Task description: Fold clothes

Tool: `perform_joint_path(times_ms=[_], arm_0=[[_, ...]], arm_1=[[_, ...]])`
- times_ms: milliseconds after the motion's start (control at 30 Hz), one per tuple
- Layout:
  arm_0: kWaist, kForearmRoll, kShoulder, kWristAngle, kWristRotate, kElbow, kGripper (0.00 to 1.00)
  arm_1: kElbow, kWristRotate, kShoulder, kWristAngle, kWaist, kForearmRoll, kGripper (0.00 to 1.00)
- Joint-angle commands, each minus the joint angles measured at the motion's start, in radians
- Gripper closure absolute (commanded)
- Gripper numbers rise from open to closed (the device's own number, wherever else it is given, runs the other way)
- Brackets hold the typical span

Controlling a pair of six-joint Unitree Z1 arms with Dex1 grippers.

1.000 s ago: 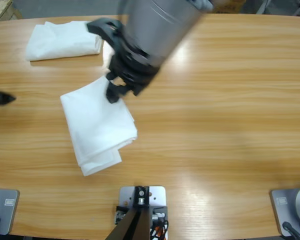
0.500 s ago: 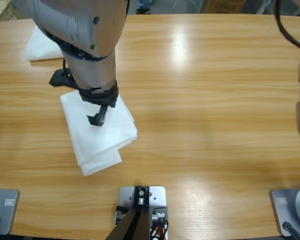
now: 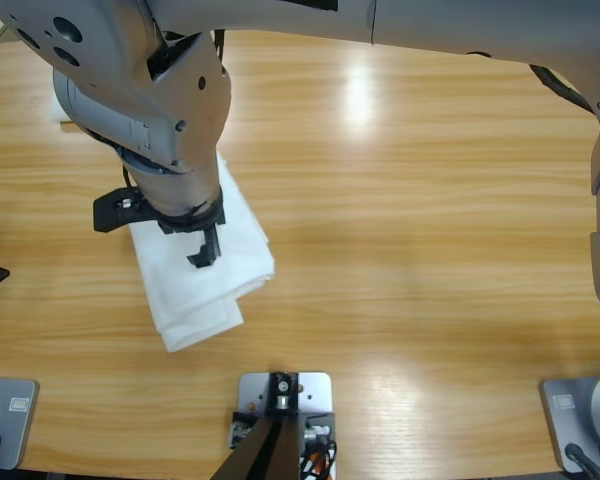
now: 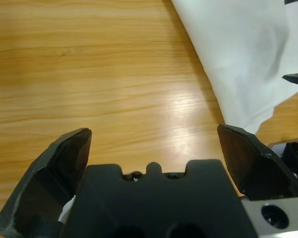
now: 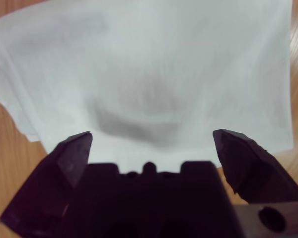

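At the far left, the left gripper (image 4: 154, 141) is held over the bare table (image 3: 430, 200), its jaws spread wide and empty. It is drawn back lower along the left edge than a second ago, and a large part of the shirt (image 3: 205, 290) is caught in its wrist view. Left of centre, the shirt is seen folded into a compact white packet, flat and unmoved on the wood. Over it the right gripper (image 5: 151, 139) is now brought down. A second ago it was at the packet's top corner; now it is hung over the middle, jaws wide apart, nothing gripped. The fold is judged finished, and the packet may next be picked up or pressed. To the right, only bare table is shown.
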Motion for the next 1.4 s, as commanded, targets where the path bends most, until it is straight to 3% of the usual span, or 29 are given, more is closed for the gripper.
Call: perform_joint_path(times_ms=[33, 233, 367, 467, 633, 867, 1133, 1233, 1400], arm_0=[[-0.012, -0.024, 0.049, 0.007, 0.008, 0.038, 0.004], [-0.012, -0.027, 0.066, 0.007, 0.006, 0.039, 0.0], [-0.012, -0.027, 0.061, 0.007, 0.006, 0.04, 0.0], [-0.012, -0.027, 0.056, 0.007, 0.005, 0.041, 0.0], [-0.012, -0.027, 0.054, 0.008, 0.003, 0.041, 0.0], [-0.012, -0.027, 0.047, 0.01, 0.002, 0.042, 0.0], [-0.012, -0.027, 0.038, 0.01, 0.002, 0.043, 0.0], [-0.012, -0.027, 0.041, 0.01, 0.0, 0.043, 0.0], [-0.012, -0.028, 0.026, 0.01, -0.002, 0.05, 0.0]], arm_1=[[0.024, -0.029, 0.094, 0.072, 0.008, -0.041, 0.0], [0.052, -0.062, 0.122, 0.145, -0.024, -0.041, 0.0], [0.053, -0.05, 0.141, 0.133, -0.05, -0.046, 0.004], [0.054, 0.022, 0.163, 0.128, -0.087, -0.039, 0.0], [0.056, 0.293, 0.186, 0.084, -0.159, 0.031, 0.0], [0.207, 0.308, 0.117, -0.012, -0.172, 0.064, 0.0], [0.929, 0.223, -0.227, -0.02, -0.191, -0.501, 0.0], [1.068, 0.182, -0.298, -0.008, -0.215, -0.568, 0.0], [1.188, 0.1, -0.379, -0.019, -0.322, -0.548, 0.0]])
